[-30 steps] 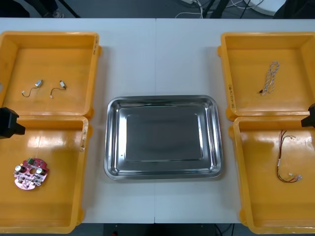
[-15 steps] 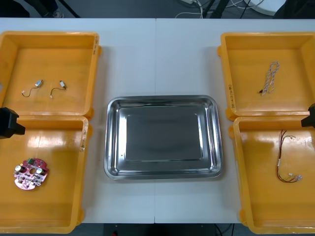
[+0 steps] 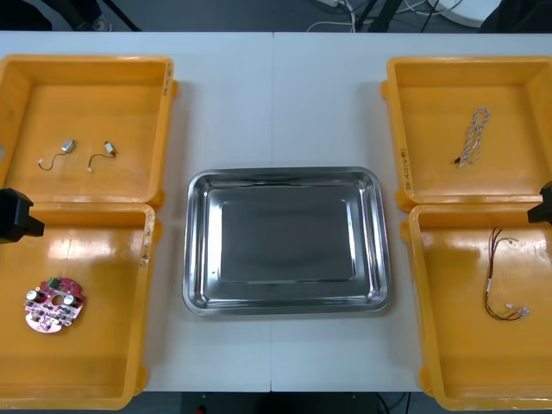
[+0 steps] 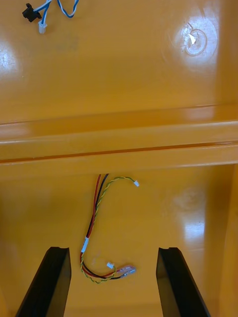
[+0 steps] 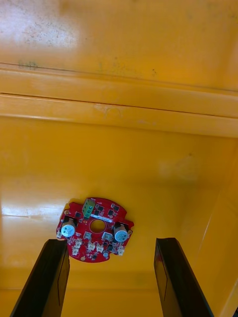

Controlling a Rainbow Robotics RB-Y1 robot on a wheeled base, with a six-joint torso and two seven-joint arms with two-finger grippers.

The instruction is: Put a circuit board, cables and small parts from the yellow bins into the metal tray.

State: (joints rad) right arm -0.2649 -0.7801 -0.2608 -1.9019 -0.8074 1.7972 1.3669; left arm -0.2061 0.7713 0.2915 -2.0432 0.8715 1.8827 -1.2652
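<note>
A bare, shiny metal tray (image 3: 285,177) lies at the table's middle. A round red circuit board (image 3: 54,305) rests in the near left yellow bin (image 3: 78,392); the left wrist view has the board (image 5: 95,229) just beyond my open left gripper (image 5: 111,280), fingers apart with nothing between them. Two small metal parts (image 3: 84,153) sit in the far left bin. The red and yellow cable (image 3: 499,275) lies in the near right bin; my open right gripper (image 4: 110,282) hangs over the cable (image 4: 100,233). A blue and white cable (image 3: 472,136) lies in the far right bin.
Bin walls (image 4: 119,138) run across both wrist views beyond the fingers. A dark part of the left arm (image 3: 15,216) shows at the table's left edge and of the right arm (image 3: 543,207) at the right edge. Bare white table (image 3: 276,103) surrounds the tray.
</note>
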